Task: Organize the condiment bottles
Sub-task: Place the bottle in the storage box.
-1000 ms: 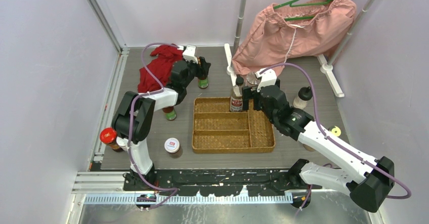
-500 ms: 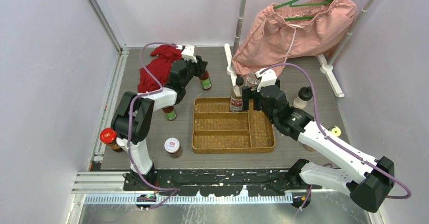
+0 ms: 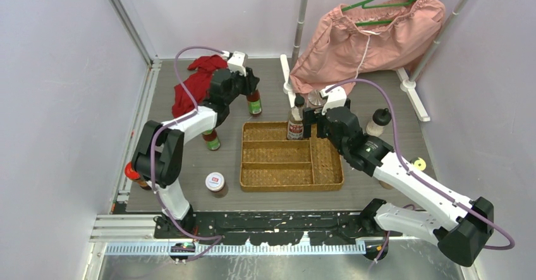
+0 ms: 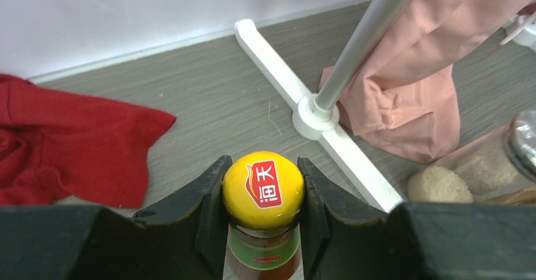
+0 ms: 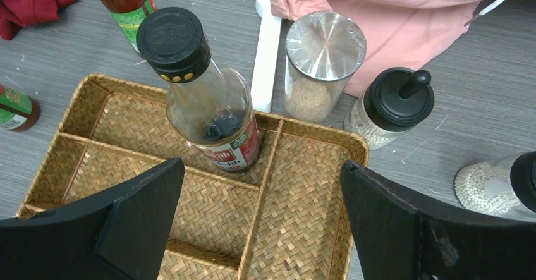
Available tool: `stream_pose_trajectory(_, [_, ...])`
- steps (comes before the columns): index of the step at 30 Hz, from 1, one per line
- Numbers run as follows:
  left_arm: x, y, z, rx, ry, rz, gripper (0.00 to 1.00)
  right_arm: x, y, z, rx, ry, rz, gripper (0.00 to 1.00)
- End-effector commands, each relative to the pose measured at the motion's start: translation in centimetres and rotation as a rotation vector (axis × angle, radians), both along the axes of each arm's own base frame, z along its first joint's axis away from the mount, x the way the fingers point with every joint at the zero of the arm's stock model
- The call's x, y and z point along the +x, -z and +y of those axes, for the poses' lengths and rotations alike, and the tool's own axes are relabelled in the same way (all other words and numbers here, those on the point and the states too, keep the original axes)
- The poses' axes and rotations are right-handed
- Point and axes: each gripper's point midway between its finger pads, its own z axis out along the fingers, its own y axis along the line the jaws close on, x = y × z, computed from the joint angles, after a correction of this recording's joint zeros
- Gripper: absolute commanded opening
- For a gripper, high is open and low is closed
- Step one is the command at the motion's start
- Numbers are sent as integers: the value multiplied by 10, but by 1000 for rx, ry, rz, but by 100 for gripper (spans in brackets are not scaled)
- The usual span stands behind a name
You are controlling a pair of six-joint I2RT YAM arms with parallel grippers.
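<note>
My left gripper (image 4: 263, 169) is clamped on the round yellow cap of a green-labelled brown sauce bottle (image 4: 263, 194), which is upright just beyond the far left corner of the woven wicker tray (image 5: 303, 185) and near a crumpled red cloth (image 4: 57, 141). A black-capped clear glass bottle (image 5: 208, 103) stands in the tray's far compartment. My right gripper (image 5: 262, 188) hangs over the tray, jaws wide apart and empty.

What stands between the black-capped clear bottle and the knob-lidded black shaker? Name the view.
The silver-lidded jar and a white rack foot lie between the black-capped clear bottle and the black shaker, outside the wicker tray. The right wrist view shows it.
</note>
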Motion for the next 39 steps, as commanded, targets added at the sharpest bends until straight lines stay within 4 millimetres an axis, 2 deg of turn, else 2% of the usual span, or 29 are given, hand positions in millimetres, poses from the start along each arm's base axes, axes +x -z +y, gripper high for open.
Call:
stream_pose_trajectory(1, [-5,-141,-4,-103,41,-304,24,0,-24,0,75,7,-57,100])
stream_pose_trajectory(8, [-16,-178,-8,-108,89,-343,24,-5,-32,-4,92,9,-68,100])
stream_pose_trajectory(13, [-45,-197,-17,-95,164,-332,23,-8,-41,-7,109,15,-81,100])
stream_pose_trajectory(18, [-80,-200,-31,-49,207,-317,23,-14,-44,-11,146,23,-85,100])
stream_pose_trajectory(23, [-107,-187,-48,-15,227,-300,23,-21,-47,-15,192,31,-87,100])
stream_pose_trajectory(28, [-120,-168,-55,-20,216,-270,23,-29,-54,-22,213,39,-95,100])
stream_pose_trajectory(34, [-122,-130,-62,-18,201,-231,23,-38,-59,-30,219,38,-103,100])
stream_pose_trajectory(39, [-118,-109,-66,-36,195,-221,22,-43,-55,-34,217,40,-100,100])
